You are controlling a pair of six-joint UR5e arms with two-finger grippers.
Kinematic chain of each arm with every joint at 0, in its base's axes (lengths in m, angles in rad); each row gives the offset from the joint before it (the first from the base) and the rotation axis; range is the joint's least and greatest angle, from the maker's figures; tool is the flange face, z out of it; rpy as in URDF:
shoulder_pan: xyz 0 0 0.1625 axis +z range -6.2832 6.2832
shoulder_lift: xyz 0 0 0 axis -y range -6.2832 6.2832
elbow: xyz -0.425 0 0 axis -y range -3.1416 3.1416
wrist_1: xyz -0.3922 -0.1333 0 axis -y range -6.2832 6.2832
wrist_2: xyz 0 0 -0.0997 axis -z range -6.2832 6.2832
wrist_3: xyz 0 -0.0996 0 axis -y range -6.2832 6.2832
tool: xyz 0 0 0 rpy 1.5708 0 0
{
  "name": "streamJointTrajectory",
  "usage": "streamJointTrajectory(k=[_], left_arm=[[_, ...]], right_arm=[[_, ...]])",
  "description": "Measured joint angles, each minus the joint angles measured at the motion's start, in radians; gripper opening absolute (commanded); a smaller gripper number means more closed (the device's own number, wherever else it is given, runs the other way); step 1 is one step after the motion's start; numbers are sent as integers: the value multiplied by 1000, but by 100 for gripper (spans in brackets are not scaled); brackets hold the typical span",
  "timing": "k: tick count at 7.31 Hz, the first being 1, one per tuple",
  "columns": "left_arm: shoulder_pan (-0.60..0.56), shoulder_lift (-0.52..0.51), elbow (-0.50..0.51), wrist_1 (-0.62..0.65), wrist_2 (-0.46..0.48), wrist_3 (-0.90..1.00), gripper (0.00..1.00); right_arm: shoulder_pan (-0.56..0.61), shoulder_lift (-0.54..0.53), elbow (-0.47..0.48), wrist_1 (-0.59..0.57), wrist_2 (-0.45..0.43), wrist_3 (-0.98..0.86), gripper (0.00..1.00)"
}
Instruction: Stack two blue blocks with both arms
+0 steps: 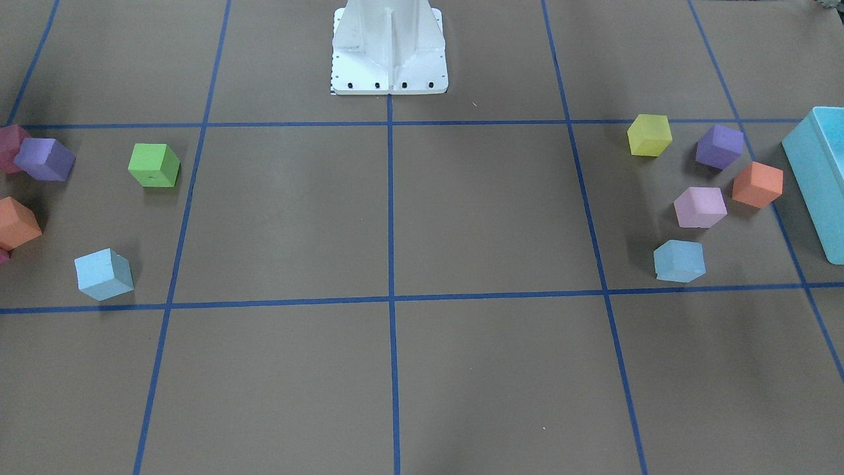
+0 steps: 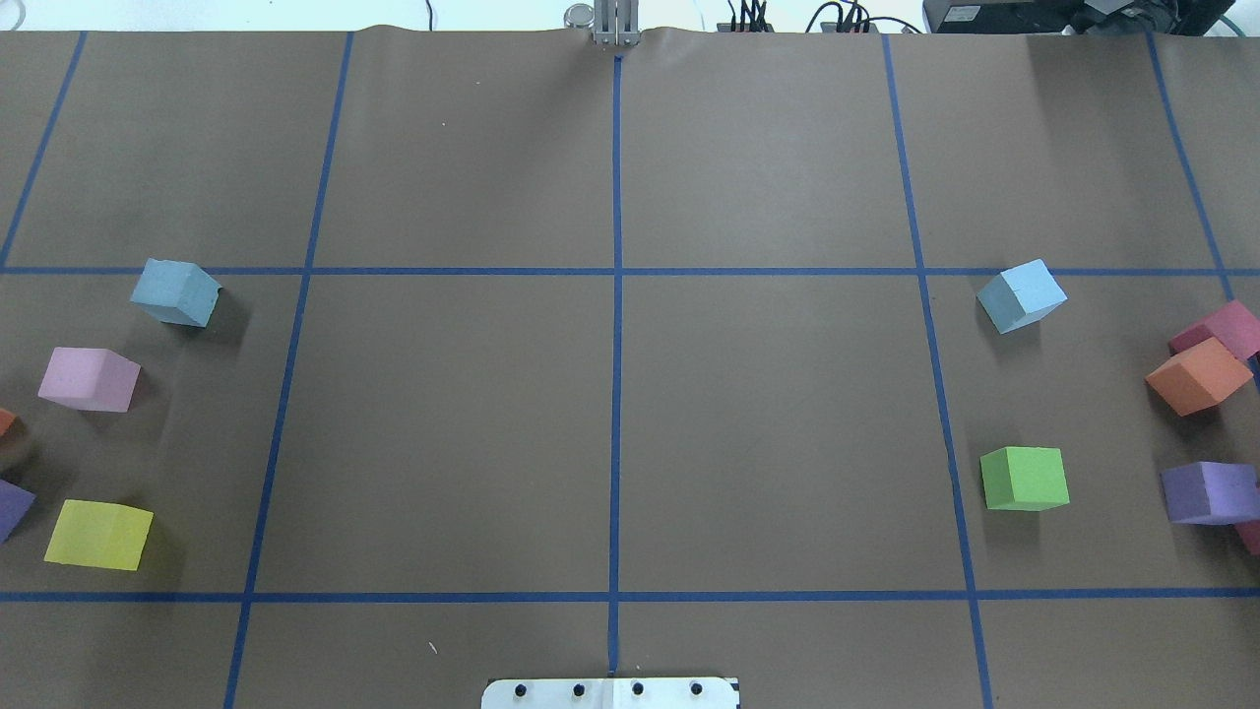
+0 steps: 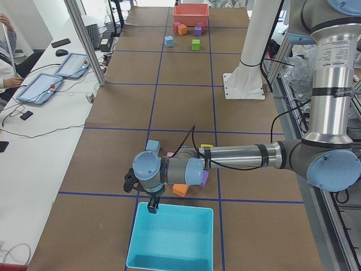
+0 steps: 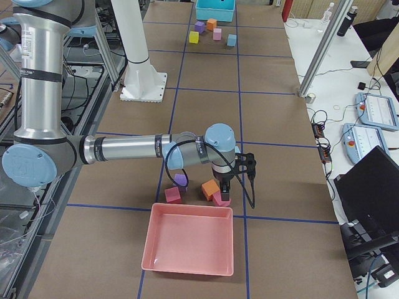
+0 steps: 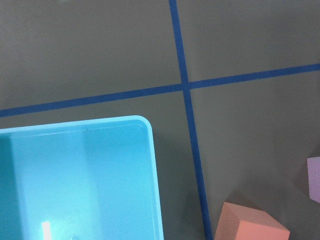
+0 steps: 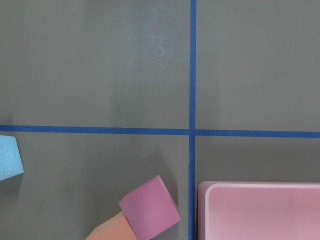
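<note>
Overhead exterior: blue blocks well apart; left pincer, right pincer, spread unclear.

The left arm and right arm have silver tube links, grey joint housings with light blue caps, and black cables. Their white pedestal carries dark bolts.

Left block and right block lie well apart.
</note>
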Motion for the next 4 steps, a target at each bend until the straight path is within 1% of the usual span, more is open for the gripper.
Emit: streamJointTrajectory(k=[3, 4], left_arm=[[0, 0, -6, 1, 1, -7, 99], [0, -5, -29, 13, 2, -35, 100]], right_arm=[[-1, 10, 5, -15, 14, 0, 100], [-2, 18, 26, -18, 14, 1, 100]])
